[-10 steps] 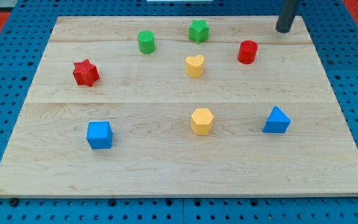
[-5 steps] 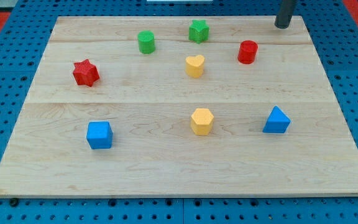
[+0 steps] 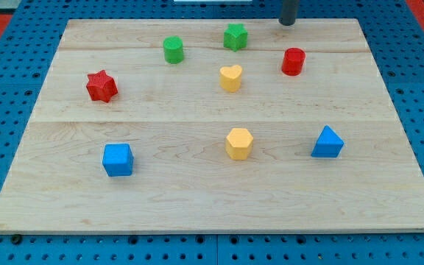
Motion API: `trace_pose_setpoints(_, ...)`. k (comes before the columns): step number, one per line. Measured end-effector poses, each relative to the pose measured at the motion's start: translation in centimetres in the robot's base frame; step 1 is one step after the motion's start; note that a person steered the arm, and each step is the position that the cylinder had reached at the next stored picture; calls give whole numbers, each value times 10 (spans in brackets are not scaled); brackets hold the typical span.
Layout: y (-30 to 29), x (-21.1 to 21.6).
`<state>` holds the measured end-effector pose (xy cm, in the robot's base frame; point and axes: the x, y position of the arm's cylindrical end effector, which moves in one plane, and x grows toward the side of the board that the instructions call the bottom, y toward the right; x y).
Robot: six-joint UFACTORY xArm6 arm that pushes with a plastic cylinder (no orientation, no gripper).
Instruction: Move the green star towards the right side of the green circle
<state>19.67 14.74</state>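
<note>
The green star sits near the board's top edge, right of centre. The green circle stands to its left and slightly lower, nearly two blocks' width of bare wood between them. My tip is at the board's top edge, up and to the right of the green star and apart from it. It touches no block.
A red cylinder is right of the star, a yellow heart below it. A red star lies at the left. A blue cube, a yellow hexagon and a blue triangular block lie lower down.
My tip has slid left along the board's top edge, from the top right corner area towards the green star. No block has moved.
</note>
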Motion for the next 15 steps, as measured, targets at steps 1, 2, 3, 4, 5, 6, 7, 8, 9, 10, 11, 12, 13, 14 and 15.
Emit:
trace_pose_setpoints(1, 15, -1)
trace_pose_setpoints(2, 40, -1)
trace_pose_setpoints(3, 80, 2)
trace_pose_setpoints(4, 102, 5)
trace_pose_setpoints(5, 79, 11)
trace_pose_setpoints(6, -2, 45)
trace_pose_setpoints(7, -59, 59)
trace_pose_setpoints(8, -82, 25)
trace_pose_setpoints(9, -120, 31)
trace_pose_setpoints(10, -138, 33)
trace_pose_setpoints(11, -131, 35)
trace_pose_setpoints(12, -128, 38)
trace_pose_setpoints(13, -130, 51)
trace_pose_setpoints(14, -130, 51)
trace_pose_setpoints(15, -128, 51)
